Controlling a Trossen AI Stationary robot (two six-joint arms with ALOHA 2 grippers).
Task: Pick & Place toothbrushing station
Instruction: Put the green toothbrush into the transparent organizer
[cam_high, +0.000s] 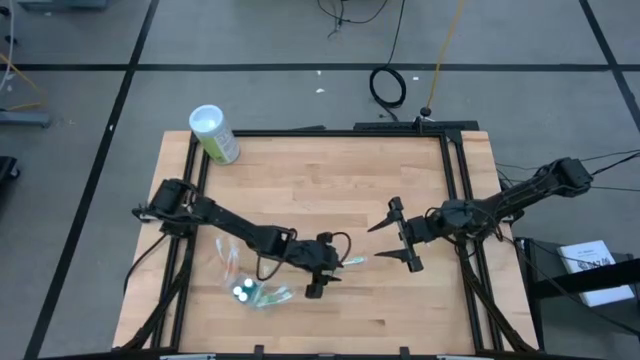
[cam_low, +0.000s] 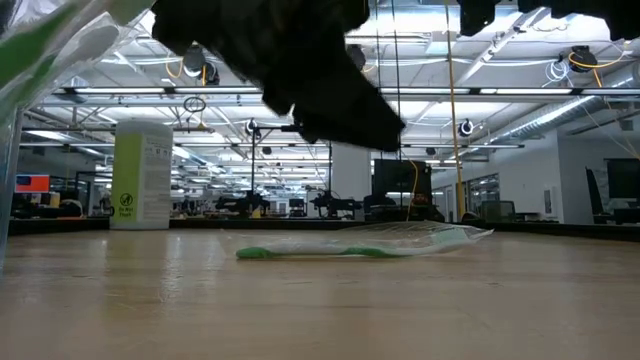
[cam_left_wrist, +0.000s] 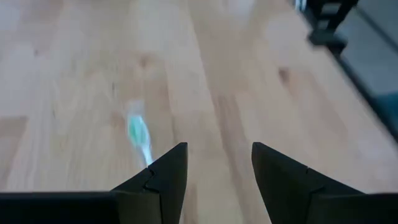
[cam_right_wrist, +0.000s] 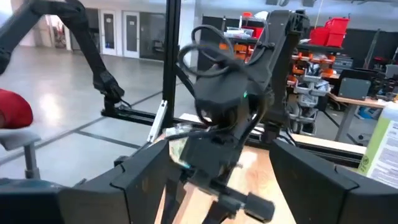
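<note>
A thin white toothbrush with a green head (cam_high: 352, 261) lies flat on the wooden table, in a clear wrapper (cam_low: 350, 247). My left gripper (cam_high: 326, 280) hovers open just near-left of it; in the left wrist view the green head (cam_left_wrist: 138, 133) lies outside one finger (cam_left_wrist: 163, 177), with nothing between the fingers. A small clear holder (cam_high: 255, 293) with white-capped tubes (cam_high: 241, 292) and green-accented brushes lies nearer the table's left front. My right gripper (cam_high: 398, 238) hangs open above the table's right half, holding nothing.
A tall green canister with a white lid (cam_high: 213, 133) stands at the table's far left corner. A loose piece of clear plastic (cam_high: 228, 255) lies beside the left arm. Black frame rails (cam_high: 452, 180) run along the table's sides.
</note>
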